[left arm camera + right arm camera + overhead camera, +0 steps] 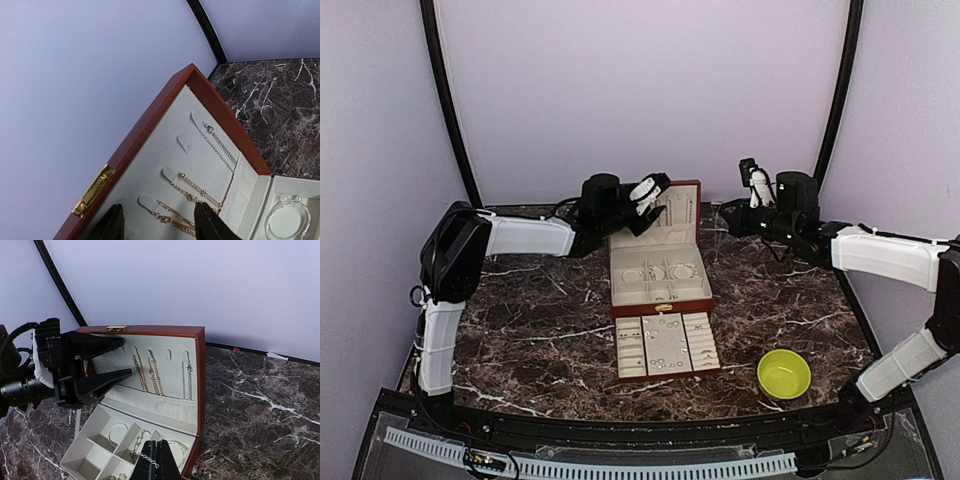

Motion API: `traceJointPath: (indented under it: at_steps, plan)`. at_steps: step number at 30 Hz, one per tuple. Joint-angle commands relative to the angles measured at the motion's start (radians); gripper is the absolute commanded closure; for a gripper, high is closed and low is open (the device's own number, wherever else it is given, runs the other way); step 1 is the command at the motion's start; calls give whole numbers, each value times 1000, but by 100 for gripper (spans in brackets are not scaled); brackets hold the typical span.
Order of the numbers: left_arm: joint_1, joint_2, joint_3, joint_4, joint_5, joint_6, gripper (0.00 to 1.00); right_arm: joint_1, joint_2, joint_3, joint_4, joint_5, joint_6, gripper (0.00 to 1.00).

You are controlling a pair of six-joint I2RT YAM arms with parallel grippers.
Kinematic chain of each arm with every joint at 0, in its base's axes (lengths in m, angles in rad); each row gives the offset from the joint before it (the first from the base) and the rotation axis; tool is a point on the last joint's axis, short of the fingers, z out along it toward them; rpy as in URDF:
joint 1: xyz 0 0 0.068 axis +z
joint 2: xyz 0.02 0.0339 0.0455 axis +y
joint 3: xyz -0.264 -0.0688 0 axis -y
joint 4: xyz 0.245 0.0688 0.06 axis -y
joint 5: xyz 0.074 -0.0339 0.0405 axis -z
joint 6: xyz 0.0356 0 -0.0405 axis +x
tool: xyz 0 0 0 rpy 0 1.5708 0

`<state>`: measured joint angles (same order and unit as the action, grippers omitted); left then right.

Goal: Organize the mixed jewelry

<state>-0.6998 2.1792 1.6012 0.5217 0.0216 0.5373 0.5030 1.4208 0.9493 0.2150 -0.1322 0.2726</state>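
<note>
A reddish-brown box (pixel 640 309) sits open in the middle of the dark marble surface (pixel 540 310). Its lid (pixel 672 212) stands up at the far side. The left tool (pixel 159 210) is up at the left edge of the lid, and its two black fingers (pixel 100 345) are spread apart. One finger is by the inside of the lid edge. The other finger is in front of the cream lining. I cannot tell if they touch the lid. The right tool (pixel 155 462) is by the right side of the box. Its fingers are pressed together, and they pinch a thin silvery chain (pixel 145 456) that lies across their tips. More jewelry is in the box. Gold chains (pixel 147 372) and a silver chain (pixel 186 380) hang from little tabs inside the lid. Round shiny bracelets (pixel 118 431) lie in the cream compartments of the box. On the near side, just in front of the box, lies a flat cream tray (pixel 703 350) with three parts side by side. Tiny silvery pieces (pixel 665 362) rest on it, too small to tell one from another. A yellow-green bowl (pixel 784 373) stands on the surface to the right of the tray, a little apart from it.
</note>
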Motion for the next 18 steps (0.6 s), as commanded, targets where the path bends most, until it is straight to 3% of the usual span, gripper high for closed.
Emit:
traceJointPath:
  at_steps: [1, 13, 18]
  plan:
    - [-20, -18, -29, 1, -25, 20, 51, -5, -13, -13, 52, -4, 14, 100]
    - [-28, -95, -186, 138, -54, 36, 56, -4, -10, -19, 64, -9, 20, 100]
    - [-28, -120, -191, 170, -55, 15, 49, -4, -5, -18, 71, -15, 23, 100]
